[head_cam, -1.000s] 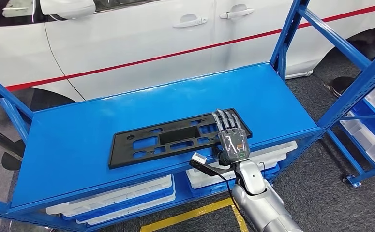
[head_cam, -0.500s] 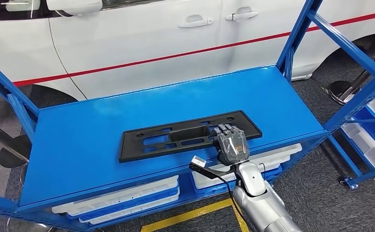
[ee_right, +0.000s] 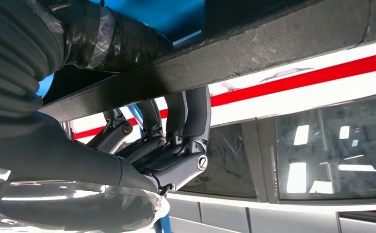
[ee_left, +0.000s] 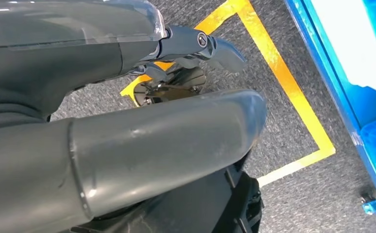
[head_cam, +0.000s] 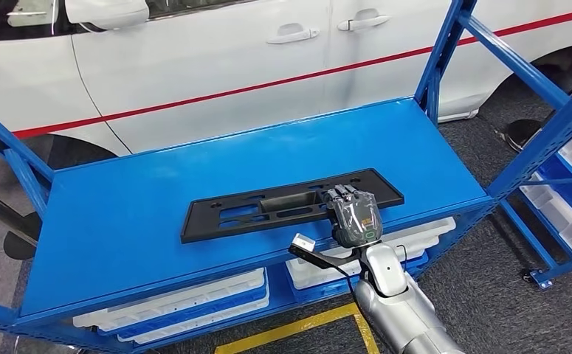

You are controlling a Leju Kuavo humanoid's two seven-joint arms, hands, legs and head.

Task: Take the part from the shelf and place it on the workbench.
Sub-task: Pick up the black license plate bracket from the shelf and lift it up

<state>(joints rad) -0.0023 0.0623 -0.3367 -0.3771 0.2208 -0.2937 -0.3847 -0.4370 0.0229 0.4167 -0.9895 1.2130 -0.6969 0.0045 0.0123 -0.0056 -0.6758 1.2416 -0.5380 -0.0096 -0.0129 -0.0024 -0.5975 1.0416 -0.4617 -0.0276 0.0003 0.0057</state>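
I see my right robot hand (head_cam: 353,218) curled over the near edge of the long black plastic slotted part (head_cam: 290,204) — gripping it, near edge lifted off the blue metal shelf (head_cam: 120,214)

white car (head_cam: 268,66) behind | grey carpet floor (head_cam: 482,295) | yellow floor tape (head_cam: 297,328)

A black part (head_cam: 290,206) lies on a blue shelf (head_cam: 157,199) (behind, a white car (head_cam: 216,59) striped red)
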